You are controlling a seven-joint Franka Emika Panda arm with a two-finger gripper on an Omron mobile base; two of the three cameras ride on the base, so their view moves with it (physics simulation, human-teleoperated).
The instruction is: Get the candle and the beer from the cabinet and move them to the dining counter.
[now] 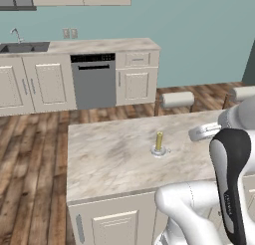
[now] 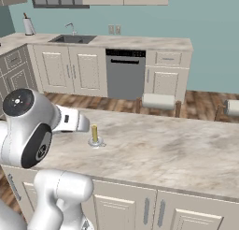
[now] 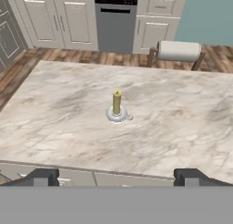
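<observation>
Candle (image 3: pixel 117 102): standing upright in its small silver-grey dish on the dining counter (image 3: pixel 182 127), roughly mid-slab and well in from every edge; nothing is touching it.
Dining counter: carrying the candle alone as far as these views are showing; the beige marbled top is otherwise bare.
Gripper (image 3: pixel 116 175): hanging back from the candle and looking down on it from the near side of the counter; its two dark fingertips (image 3: pixel 43 176) are standing wide apart with nothing between them.
Arm: rising close to the near counter edge, well apart from the candle.
Beer: I am not finding it, so its place cannot be given.
Step in hand (judgement): the candle half is looking finished; the hand is sitting empty and clear of the placed piece.
Next move (judgement): going for the beer at the cabinet is calling for turning the base away from the counter, keeping the hand wide, and taking the bottle low on its body to hold it upright.
Background: dishwasher (image 1: pixel 93 79) and sink (image 2: pixel 73 39) along the far wall; stools (image 3: pixel 179 51) beyond the counter.
Writing, brands, labels: none legible anywhere.
</observation>
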